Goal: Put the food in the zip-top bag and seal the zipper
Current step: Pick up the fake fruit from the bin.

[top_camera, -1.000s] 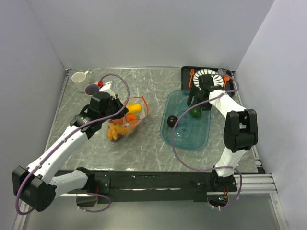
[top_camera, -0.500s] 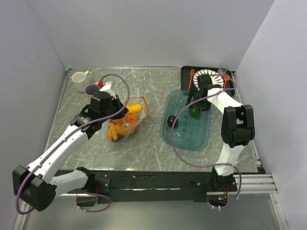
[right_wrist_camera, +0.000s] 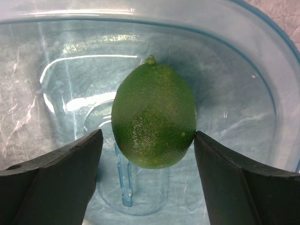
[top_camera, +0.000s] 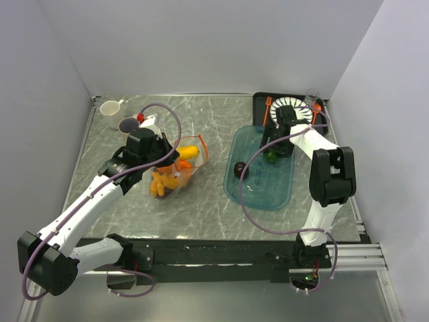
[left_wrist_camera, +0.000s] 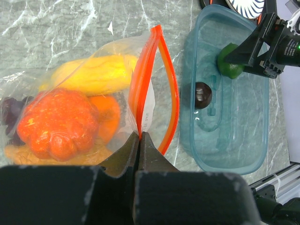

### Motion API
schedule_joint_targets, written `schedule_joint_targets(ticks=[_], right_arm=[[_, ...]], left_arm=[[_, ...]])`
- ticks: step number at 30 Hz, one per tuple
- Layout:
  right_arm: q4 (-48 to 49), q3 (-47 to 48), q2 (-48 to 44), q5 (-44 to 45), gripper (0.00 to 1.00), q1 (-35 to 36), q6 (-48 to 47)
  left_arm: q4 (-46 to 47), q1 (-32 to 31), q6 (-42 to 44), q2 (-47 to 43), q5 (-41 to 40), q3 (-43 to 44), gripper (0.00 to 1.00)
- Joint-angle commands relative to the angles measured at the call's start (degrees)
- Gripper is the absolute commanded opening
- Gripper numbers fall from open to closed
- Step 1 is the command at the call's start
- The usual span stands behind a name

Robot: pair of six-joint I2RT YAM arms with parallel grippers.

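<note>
Currently left tool (left_wrist_camera: pixel 140 136) pinches zipper (left_wrist_camera: pixel 142 79), right tool (right_wrist_camera: pixel 148 136) spread around lime (right_wrist_camera: pixel 153 117), grapes (left_wrist_camera: pixel 8 108) half-hidden.

You've got plain white walls (top_camera: pixel 201 47) on 3 sides & a grey marbled tabletop (top_camera: pixel 201 208) w/ even light.

Our left arm stretches forward and inward, its gripper (left_wrist_camera: pixel 140 137) pinched tight on the zipper (left_wrist_camera: pixel 143 70). Our right arm bends sharply at the elbow with the wrist tipped down, its gripper (right_wrist_camera: pixel 148 136) spread wide.
</note>
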Motion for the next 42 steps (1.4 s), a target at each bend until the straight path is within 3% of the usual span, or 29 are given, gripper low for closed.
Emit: schedule_joint_targets(ticks=[1, 8, 12, 18, 29, 42], right_arm=[[1.1, -0.7, -1.4, -0.2, 0.81, -0.5, 0.1], [1.5, -1.3, -1.6, -1.8, 0.56, -0.5, 0.5], [2.1, -2.5, -3.3, -2.6, 0.35, -0.5, 0.7], [2.0, -2.7, -7.6, -5.6, 0.21, -0.4, 0.3], [4.5, -4.7, -16.5, -14.9, 0.18, 3.1, 3.1], [13.7, 2.1, -15.8, -27.4, 0.20, 18.8, 11.4]], left_arm=[[1.1, -0.2, 0.9, -0.4, 0.4, 2.2, 0.01], [1.0, -0.2, 1.0, -0.2, 0.4, 2.0, 0.01], [0.9, -0.2, 0.9, -0.6, 0.4, 1.9, 0.01], [0.9, -0.2, 0.8, -0.9, 0.4, 1.8, 0.01], [1.9, -0.2, 0.6, -0.4, 0.7, 1.6, 0.01], [1.7, -0.2, 0.5, -1.0, 1.0, 1.1, 0.01]])
